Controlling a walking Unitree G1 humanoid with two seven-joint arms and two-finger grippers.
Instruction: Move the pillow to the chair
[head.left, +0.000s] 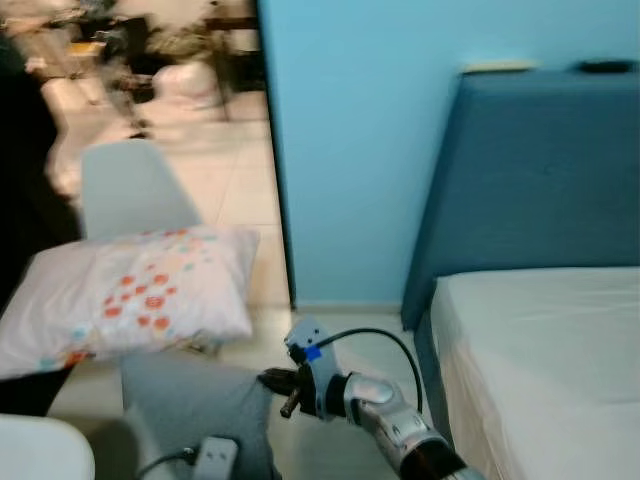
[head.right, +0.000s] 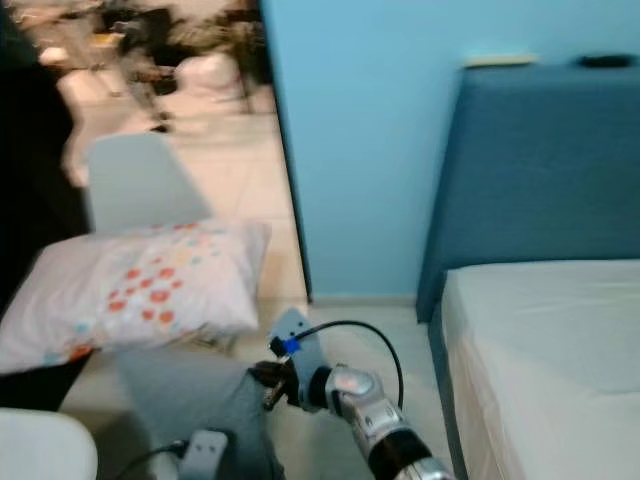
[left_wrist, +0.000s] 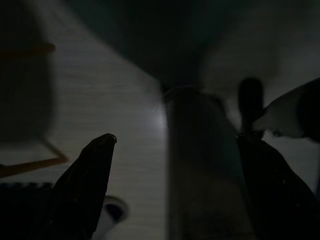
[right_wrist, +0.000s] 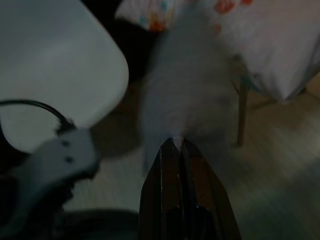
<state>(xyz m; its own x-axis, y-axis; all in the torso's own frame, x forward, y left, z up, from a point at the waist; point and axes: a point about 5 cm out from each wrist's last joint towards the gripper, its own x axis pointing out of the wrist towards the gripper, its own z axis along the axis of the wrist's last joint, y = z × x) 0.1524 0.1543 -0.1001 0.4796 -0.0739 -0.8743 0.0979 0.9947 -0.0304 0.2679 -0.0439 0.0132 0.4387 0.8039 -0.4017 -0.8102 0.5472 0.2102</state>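
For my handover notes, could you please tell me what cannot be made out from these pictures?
- Chair seat: in the eye views the pillow covers it, so what bears the pillow is hidden.
- Left tool: the left wrist view is very dark; the grey shape between its spread fingers is unclear.
- Right tool: its tip blurs into a grey cushion; contact is uncertain.
- Room behind the chair: blurred in the eye views.
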